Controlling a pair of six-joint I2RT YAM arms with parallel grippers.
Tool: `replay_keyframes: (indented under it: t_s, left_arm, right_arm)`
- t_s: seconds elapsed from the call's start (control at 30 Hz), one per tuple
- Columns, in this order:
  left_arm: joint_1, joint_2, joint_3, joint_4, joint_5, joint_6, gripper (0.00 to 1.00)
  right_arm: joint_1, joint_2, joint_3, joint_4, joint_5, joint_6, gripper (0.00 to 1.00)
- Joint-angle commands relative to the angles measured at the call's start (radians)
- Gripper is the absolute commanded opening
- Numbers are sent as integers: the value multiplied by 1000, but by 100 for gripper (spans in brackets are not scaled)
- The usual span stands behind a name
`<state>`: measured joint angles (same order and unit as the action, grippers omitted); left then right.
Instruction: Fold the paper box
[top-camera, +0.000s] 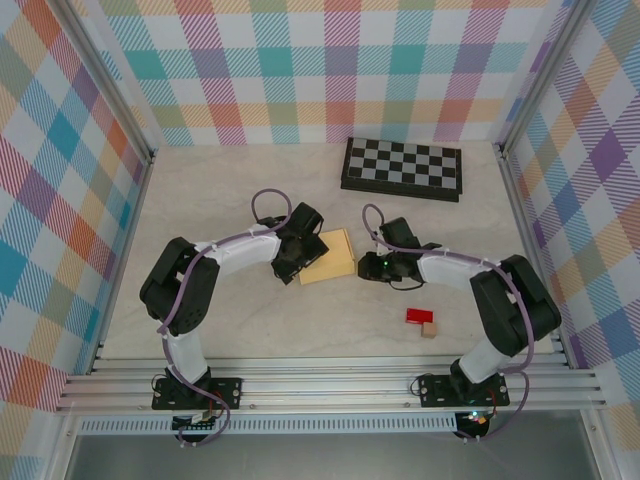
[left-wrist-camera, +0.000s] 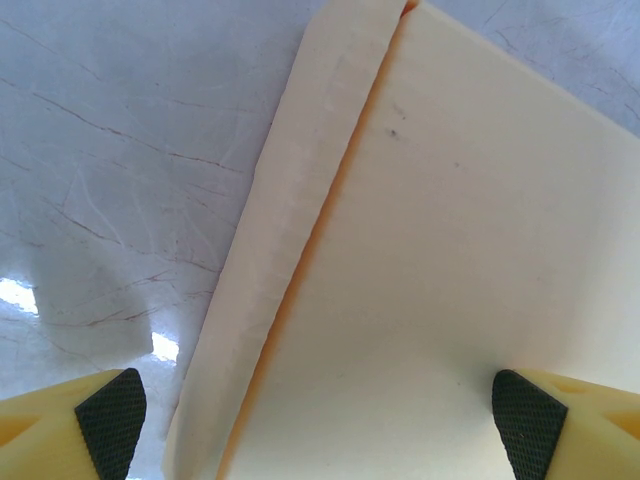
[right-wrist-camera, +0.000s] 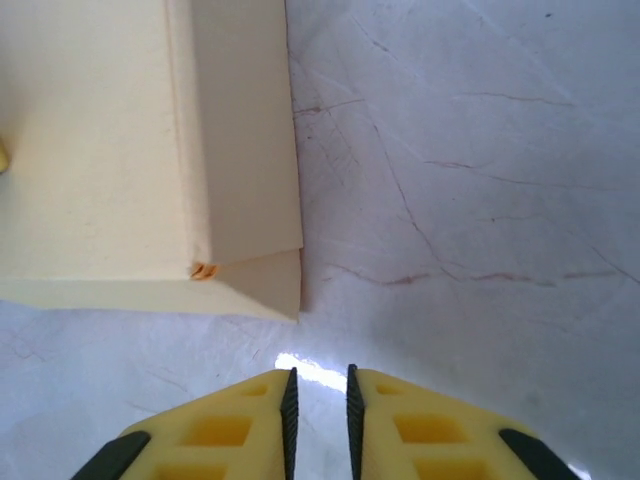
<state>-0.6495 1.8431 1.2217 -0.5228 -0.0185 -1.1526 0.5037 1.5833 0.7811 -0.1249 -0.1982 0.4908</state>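
I saw the table (top-camera: 250, 330) w/ checkerboard (top-camera: 402, 167) at far right; paper box (top-camera: 328, 257) lay folded mid-table, btwn both arms. L gripper (left-wrist-camera: 320, 420) straddled a box edge, fingers spread wide, grasping nothing. R gripper (right-wrist-camera: 318, 400) sat just beside box, fingers nearly together, empty.

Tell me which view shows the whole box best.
Top external: nearly the whole box shows, between the arms. Left wrist gives its top and one folded edge close up; right wrist, one corner.
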Motion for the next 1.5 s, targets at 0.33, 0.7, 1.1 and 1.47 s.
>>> replay_keyframes:
  t_s: [0.33, 0.7, 1.1, 1.47]
  left_arm:
    - [7, 63, -16, -146, -17, 27, 91]
    - [-16, 74, -9, -121, 32, 23, 91]
    - [-35, 96, 46, -121, 91, 60, 91]
    - [10, 31, 143, -172, 66, 133, 95]
  right_arm:
    - [-1, 94, -3, 110, -99, 127, 10]
    - [-1, 230, -35, 485, -77, 367, 9]
    - [-1, 263, 38, 479, -84, 394, 10]
    - [-27, 22, 44, 41, 44, 197, 11]
